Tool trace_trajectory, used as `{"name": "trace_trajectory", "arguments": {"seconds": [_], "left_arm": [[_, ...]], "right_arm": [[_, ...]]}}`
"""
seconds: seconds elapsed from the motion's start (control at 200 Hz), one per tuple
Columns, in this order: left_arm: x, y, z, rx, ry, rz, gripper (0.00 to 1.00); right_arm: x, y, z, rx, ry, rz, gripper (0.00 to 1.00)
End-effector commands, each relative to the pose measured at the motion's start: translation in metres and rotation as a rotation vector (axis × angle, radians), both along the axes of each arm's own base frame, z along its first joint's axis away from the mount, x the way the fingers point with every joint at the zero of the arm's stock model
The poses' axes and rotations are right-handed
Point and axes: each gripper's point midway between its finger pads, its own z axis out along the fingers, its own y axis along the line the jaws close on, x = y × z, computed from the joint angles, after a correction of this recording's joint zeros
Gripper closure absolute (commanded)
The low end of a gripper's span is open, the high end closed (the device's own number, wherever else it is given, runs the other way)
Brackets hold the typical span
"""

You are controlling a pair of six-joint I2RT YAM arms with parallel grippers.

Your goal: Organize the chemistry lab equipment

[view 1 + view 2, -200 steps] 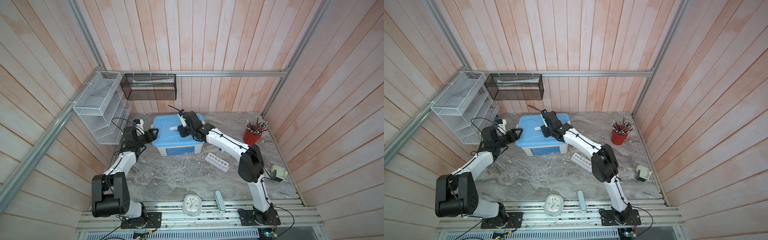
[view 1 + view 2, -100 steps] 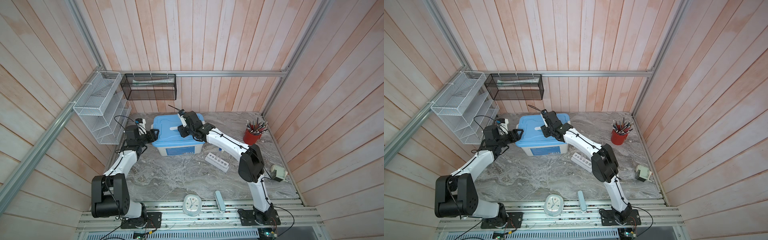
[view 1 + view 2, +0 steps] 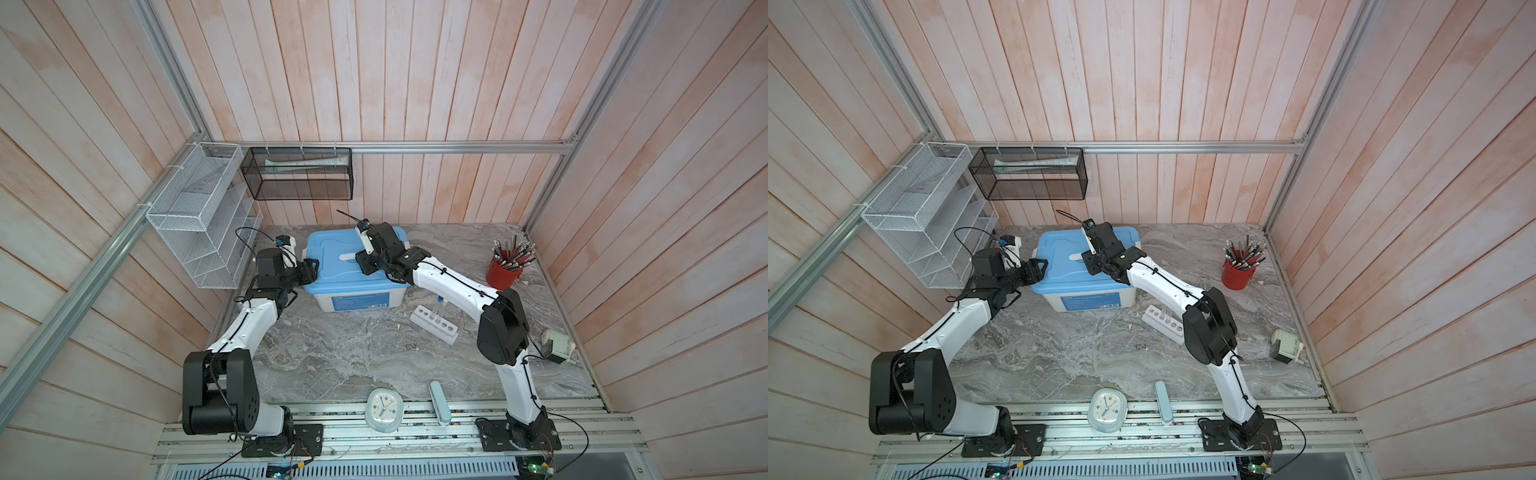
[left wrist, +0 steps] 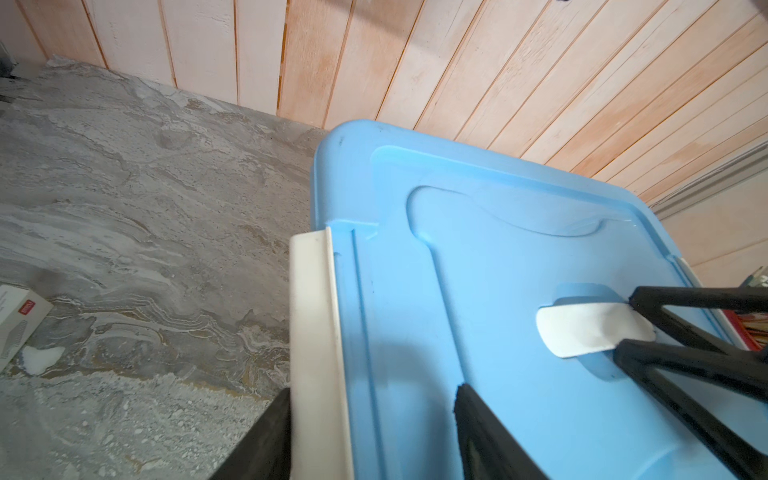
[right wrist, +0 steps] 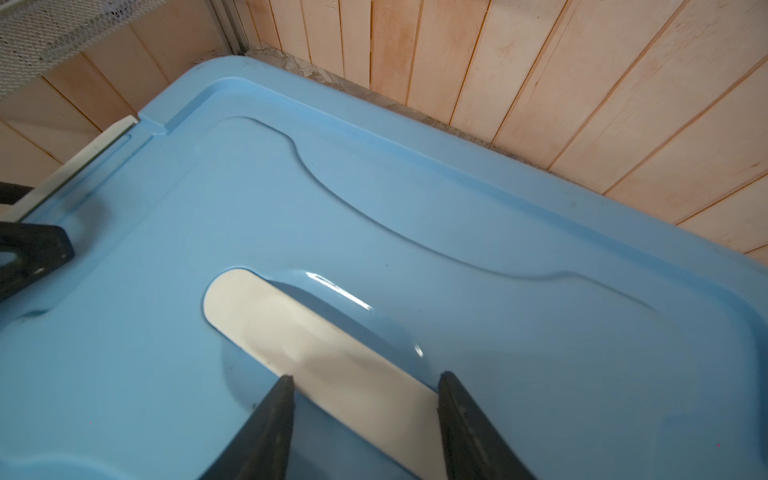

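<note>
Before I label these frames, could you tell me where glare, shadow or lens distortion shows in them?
Right wrist view: a bright glare streak on the blue lid beside the white handle. Left wrist view: a soft shadow darkens the lid near its white latch. Both top views: evenly lit and sharp, though the wall planks splay outward, wide-angle.

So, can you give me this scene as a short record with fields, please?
box: blue lid on, at the back of the table
left gripper: open, fingers either side of the white side latch
right gripper: fingers shut on the white lid handle
rack: white, front-right of the box, tubes standing in it
other: red pen cup, clock at the front edge
</note>
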Motion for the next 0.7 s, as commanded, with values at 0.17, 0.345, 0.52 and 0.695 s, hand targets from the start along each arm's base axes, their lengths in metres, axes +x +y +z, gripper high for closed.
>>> {"name": "trace_trajectory", "arguments": {"seconds": [0.17, 0.345, 0.52, 0.695], "left_arm": [[-0.0002, -0.0145, 0.0244, 0.048, -0.052, -0.044, 0.39], [0.0001, -0.0162, 0.0247, 0.062, -0.051, -0.043, 0.39], [0.0008, -0.0196, 0.0244, 0.09, -0.048, -0.046, 0.4], [0.002, -0.023, 0.0243, 0.131, -0.045, -0.045, 0.4]], "right_arm": [[-0.0187, -0.0146, -0.0623, -0.096, 0.164, -0.005, 0.44], [-0.0194, -0.0147, -0.0631, -0.093, 0.165, -0.005, 0.44], [-0.0199, -0.0146, -0.0623, -0.091, 0.165, -0.005, 0.44], [-0.02, -0.0149, -0.0638, -0.093, 0.167, -0.006, 0.44]]}}
